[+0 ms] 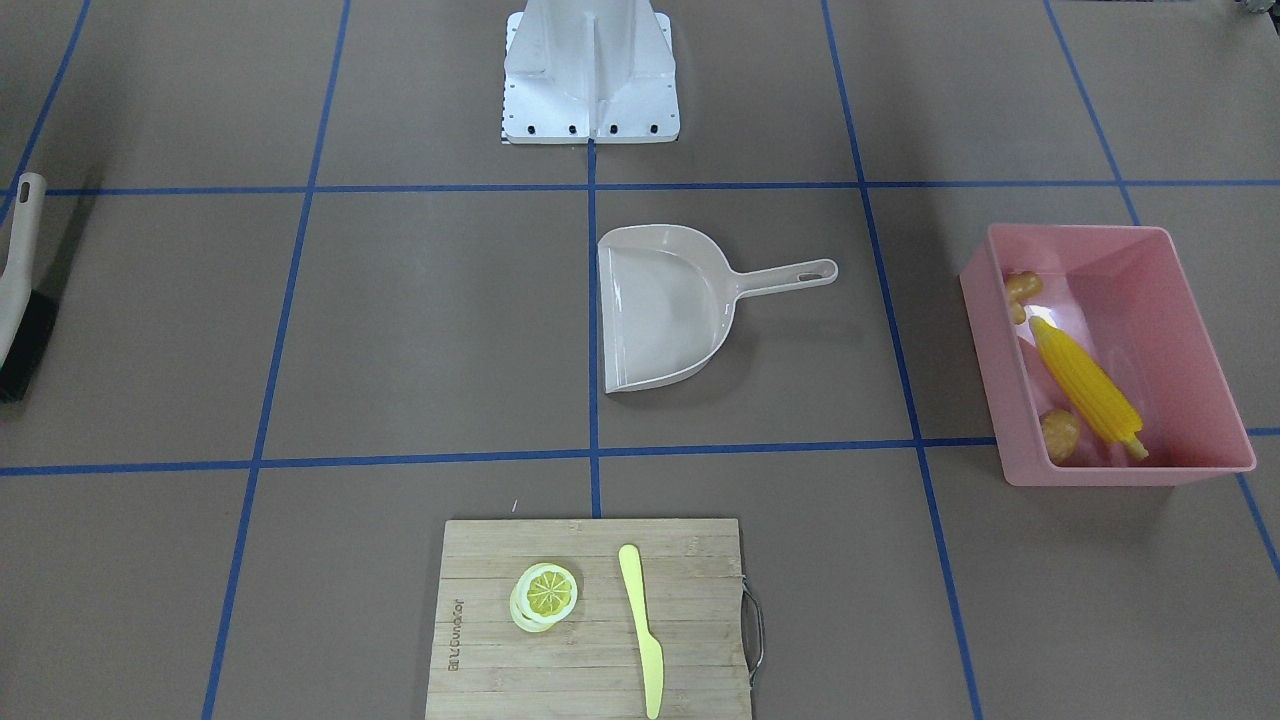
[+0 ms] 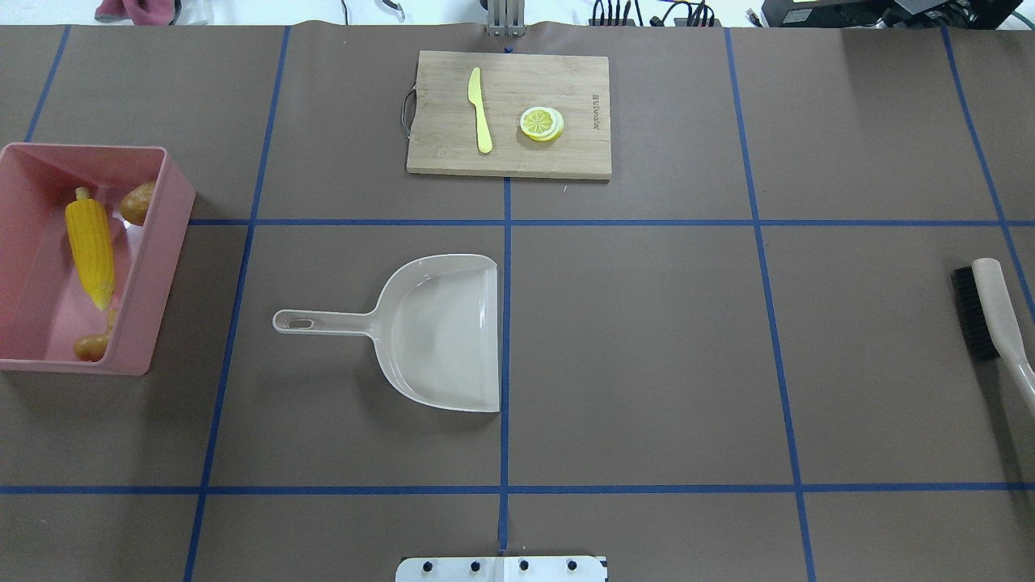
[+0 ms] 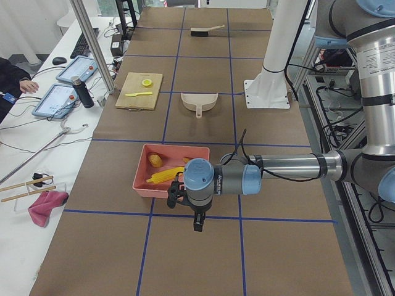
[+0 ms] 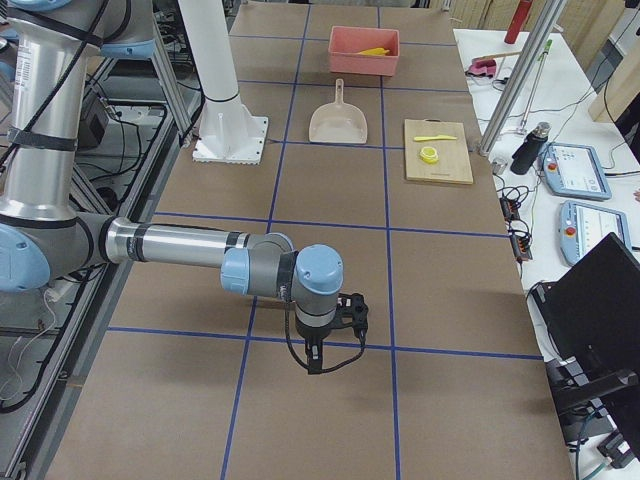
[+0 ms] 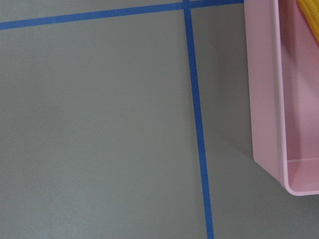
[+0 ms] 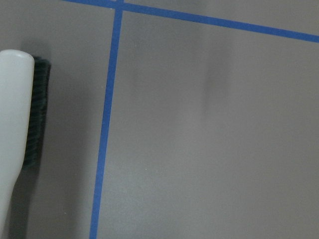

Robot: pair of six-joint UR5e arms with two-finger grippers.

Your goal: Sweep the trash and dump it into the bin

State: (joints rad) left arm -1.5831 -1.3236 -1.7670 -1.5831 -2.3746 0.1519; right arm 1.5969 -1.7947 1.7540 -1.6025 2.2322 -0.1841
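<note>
While the left gripper [image 3: 197,223] hangs over the table just beside the pink bin [image 2: 154,267] and the right gripper [image 4: 313,360] hangs over the opposite end near the brush [image 2: 990,311], neither side view shows whether their fingers are parted or closed. Nearest the robot's base plate [image 2: 501,568], the beige dustpan [image 2: 441,335] lies flat at mid-table, its handle pointing toward the bin and its straight lip along the centre tape line. At the robot's left end stands the bin, and all three pieces of trash lie inside it: the yellow corn cob [image 2: 90,246] stretches lengthwise, the ginger root [image 2: 90,346] sits in the near corner and the potato [image 2: 139,202] at the far end. At the right end, well apart, the brush rests on the table. Farthest out, the wooden cutting board [image 2: 509,158] carries the pale yellow knife [image 2: 480,109] and, beside it, the lemon slice [image 2: 541,124].
</note>
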